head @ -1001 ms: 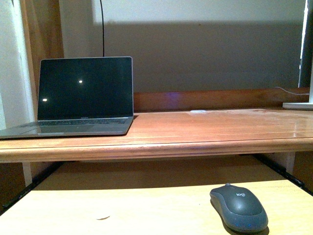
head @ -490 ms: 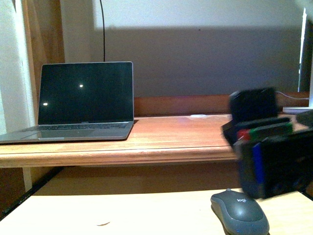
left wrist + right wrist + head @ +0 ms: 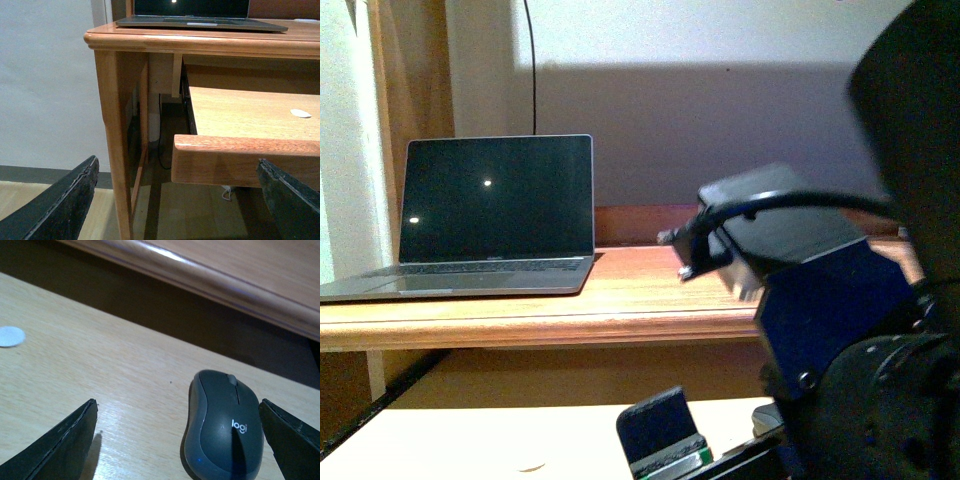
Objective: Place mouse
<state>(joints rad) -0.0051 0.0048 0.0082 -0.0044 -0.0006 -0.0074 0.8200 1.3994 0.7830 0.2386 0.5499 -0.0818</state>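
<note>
The smooth dark grey oval plastic mouse (image 3: 222, 427) lies on the pale matte wooden shelf (image 3: 100, 365), between the wide-apart black wedge fingers (image 3: 60, 445) of the right claw (image 3: 177, 407), nearer one. The left claw (image 3: 177, 162), also spread, holds nothing.

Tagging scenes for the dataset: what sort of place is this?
Likely a home or office work corner: a wooden desk with an open laptop on it, and a mouse on the pull-out shelf below.
</note>
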